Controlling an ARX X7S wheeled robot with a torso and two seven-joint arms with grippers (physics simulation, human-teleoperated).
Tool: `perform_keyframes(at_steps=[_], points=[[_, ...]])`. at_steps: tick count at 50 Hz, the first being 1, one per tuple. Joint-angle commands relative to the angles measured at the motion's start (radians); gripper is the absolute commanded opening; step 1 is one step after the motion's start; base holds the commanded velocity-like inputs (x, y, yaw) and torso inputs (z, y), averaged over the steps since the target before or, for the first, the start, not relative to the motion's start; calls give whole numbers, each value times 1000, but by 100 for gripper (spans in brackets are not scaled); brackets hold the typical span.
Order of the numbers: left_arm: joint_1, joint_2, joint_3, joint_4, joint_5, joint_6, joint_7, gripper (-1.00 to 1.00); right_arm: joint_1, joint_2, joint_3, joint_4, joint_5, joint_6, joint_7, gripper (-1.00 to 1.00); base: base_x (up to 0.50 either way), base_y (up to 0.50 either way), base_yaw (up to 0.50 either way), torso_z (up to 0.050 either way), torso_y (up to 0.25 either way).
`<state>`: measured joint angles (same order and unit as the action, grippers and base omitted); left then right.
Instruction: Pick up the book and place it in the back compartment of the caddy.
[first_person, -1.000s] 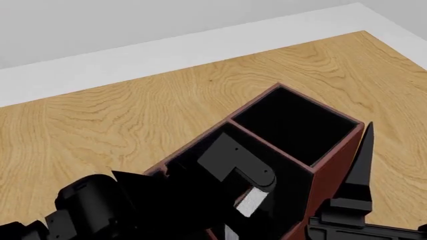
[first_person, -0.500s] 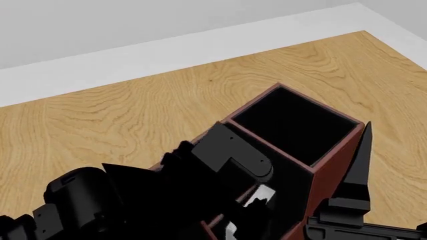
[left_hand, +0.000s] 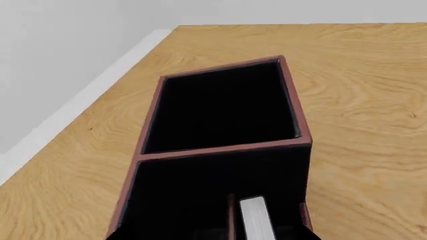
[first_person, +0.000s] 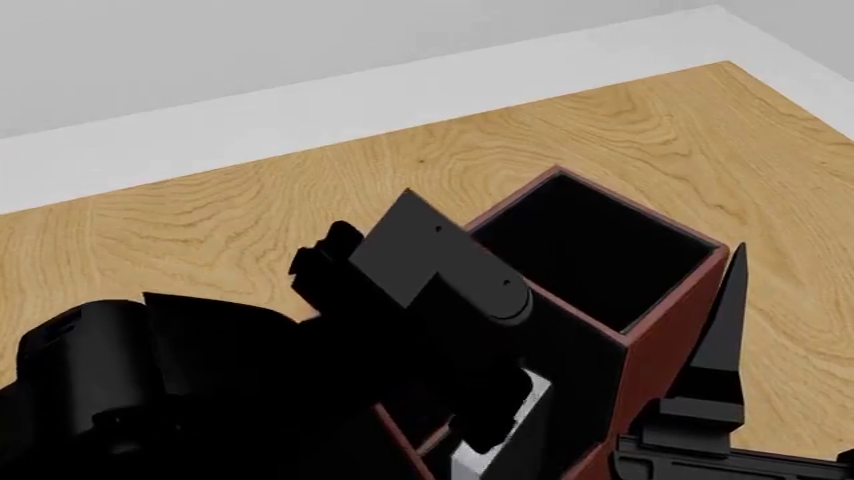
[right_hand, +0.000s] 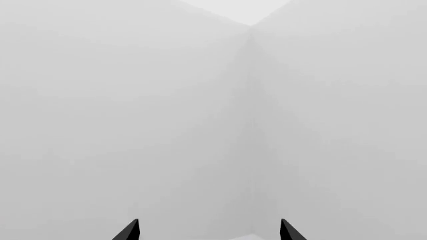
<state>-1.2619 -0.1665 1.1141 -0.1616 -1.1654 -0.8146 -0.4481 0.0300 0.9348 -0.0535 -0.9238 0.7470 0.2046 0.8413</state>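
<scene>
Left gripper (first_person: 501, 415), grip state unclear, holds thin black white-edged book (left_hand: 256, 220) over dark red partitioned caddy's (left_hand: 291, 105) near compartment; releasing here misses the back one.

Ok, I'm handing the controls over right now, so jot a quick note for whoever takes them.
Left gripper: hidden behind its own arm in the head view, but open and empty.
Right gripper: open, empty, pointing at bare wall.
The book stands white edge up in a near compartment of the caddy, beside a partition.
The far end compartment looks empty.
Left: check which compartment counts as back; move the book if needed.
</scene>
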Motion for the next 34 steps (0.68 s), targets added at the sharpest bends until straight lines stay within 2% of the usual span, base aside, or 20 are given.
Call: perform_keyframes(at_steps=[1,16,18,20,22,23,24,25,26,27,28,29,30,31,32,34], points=[[-38,-47,-19,111,-22,-34,-70,100,-4,2,2,-3,0,-4,2,100,0,0,0,0,0],[-88,-109,-54,228,-56,-74,-147,100,-3,2,-3,-2,-4,-12,-4,100,0,0,0,0,0],[-81,-124,-63,247,-28,-49,-181,100,-3,0,-5,1,-4,-15,-8,100,0,0,0,0,0],[-43,-146,-91,256,27,35,-211,100,-2,-1,-8,2,-5,-18,-13,100,0,0,0,0,0],[12,-156,-184,154,51,168,-236,100,-3,-7,-12,10,-6,-31,-29,100,0,0,0,0,0],[32,-148,-222,69,45,220,-212,100,-2,-11,-15,17,-4,-34,-33,100,0,0,0,0,0],[47,-117,-295,-81,-9,256,-202,100,-1,-19,-19,33,5,-41,-44,100,0,0,0,0,0],[40,-46,-413,-231,-99,294,-251,100,-3,-38,-21,74,35,-71,-81,100,0,0,0,0,0],[1,21,-471,-381,-117,386,-213,100,-9,-57,-17,110,51,-96,-100,100,0,0,0,0,0],[-15,54,-508,-531,-112,469,-256,100,-10,-85,-21,157,60,-136,-145,100,0,0,0,0,0],[2,45,-498,-681,-67,487,-215,100,0,-100,-29,186,73,-147,-168,100,0,0,0,0,0],[15,19,-567,-831,-107,438,-160,100,37,-122,-63,240,66,-139,-200,100,0,0,0,0,0],[12,5,-639,-981,-148,425,-51,100,72,-139,-91,284,59,-116,-209,100,10,-4,0,0,0],[0,1,-676,-1131,-142,482,-23,100,108,-157,-121,326,43,-98,-222,100,0,0,0,0,-10],[-21,0,-651,-1147,-62,512,-87,100,140,-179,-145,369,43,-93,-251,100,0,0,0,0,0],[-74,-15,-720,-1147,-23,487,-80,100,205,-211,-198,443,7,-55,-269,100,0,0,0,0,0]])
